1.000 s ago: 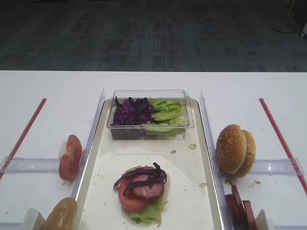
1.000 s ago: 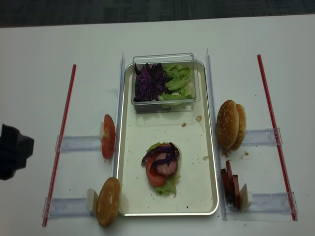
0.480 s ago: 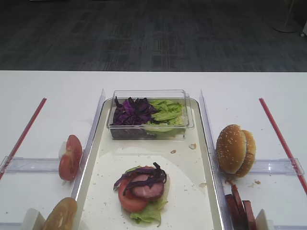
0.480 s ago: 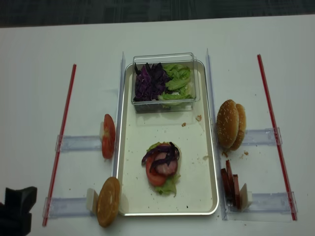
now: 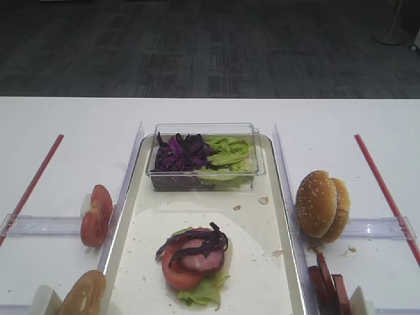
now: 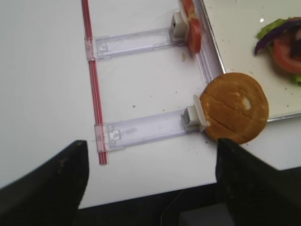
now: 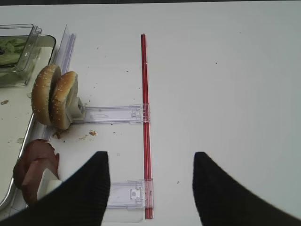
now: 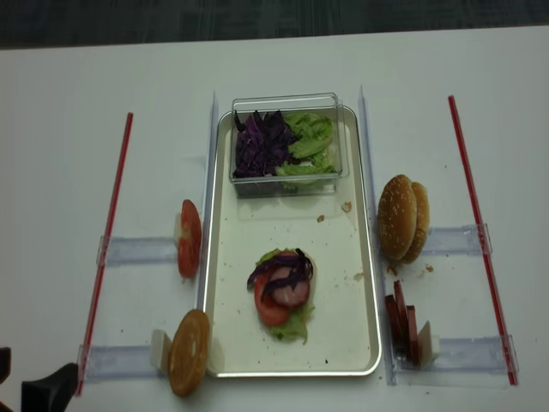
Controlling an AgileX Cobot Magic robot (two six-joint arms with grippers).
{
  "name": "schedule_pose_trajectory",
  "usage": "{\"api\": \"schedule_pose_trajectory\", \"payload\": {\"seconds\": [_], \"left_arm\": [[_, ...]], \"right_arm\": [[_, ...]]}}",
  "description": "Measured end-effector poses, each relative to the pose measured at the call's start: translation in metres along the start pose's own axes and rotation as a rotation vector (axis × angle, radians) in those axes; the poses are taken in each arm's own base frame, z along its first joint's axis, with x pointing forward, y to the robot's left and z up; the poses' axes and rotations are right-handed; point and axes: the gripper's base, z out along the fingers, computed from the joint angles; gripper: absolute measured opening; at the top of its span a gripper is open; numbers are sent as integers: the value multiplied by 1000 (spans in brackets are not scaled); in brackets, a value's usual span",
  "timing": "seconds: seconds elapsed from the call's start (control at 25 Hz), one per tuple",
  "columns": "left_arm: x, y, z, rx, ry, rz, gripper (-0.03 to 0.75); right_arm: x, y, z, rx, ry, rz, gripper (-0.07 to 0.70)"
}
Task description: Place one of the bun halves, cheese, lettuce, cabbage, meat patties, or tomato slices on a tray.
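Observation:
On the tray (image 8: 208, 257) lies a stack of lettuce, tomato, meat and cabbage (image 8: 281, 292). A bun half (image 6: 235, 107) leans at the tray's near left corner, with tomato slices (image 6: 192, 28) beyond it. My left gripper (image 6: 151, 143) hangs open and empty over the table's near edge, left of that bun. Two bun halves (image 7: 54, 96) and the meat patties (image 7: 35, 167) stand right of the tray. My right gripper (image 7: 150, 159) is open and empty short of a red strip (image 7: 146, 117), right of the patties. No cheese is in view.
A clear box at the tray's far end holds purple cabbage (image 8: 262, 142) and green lettuce (image 8: 309, 137). Clear plastic rails (image 8: 137, 251) and another red strip (image 8: 110, 232) lie on the white table. Crumbs dot the tray floor.
In the realsense view my left gripper has drawn back toward the near left corner, almost out of frame. The food has not moved.

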Motion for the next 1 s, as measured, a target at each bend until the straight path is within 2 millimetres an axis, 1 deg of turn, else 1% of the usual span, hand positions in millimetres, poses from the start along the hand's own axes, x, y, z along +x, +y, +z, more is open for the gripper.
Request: {"api": "schedule_pose_trajectory", "payload": {"seconds": [0.16,0.4,0.76,1.0], "left_arm": [[3,-1,-4,-1,-32,2,515],[14,-1,-2,-4,-69,21,515],[28,-3,-14,-16,-207,49,514],[33,-4,-18,-20,-256,55,514]], "right_arm": [[0,0,0,0,0,0,427],[0,0,0,0,0,0,427],[0,0,0,0,0,0,427],[0,0,0,0,0,0,427]]}}
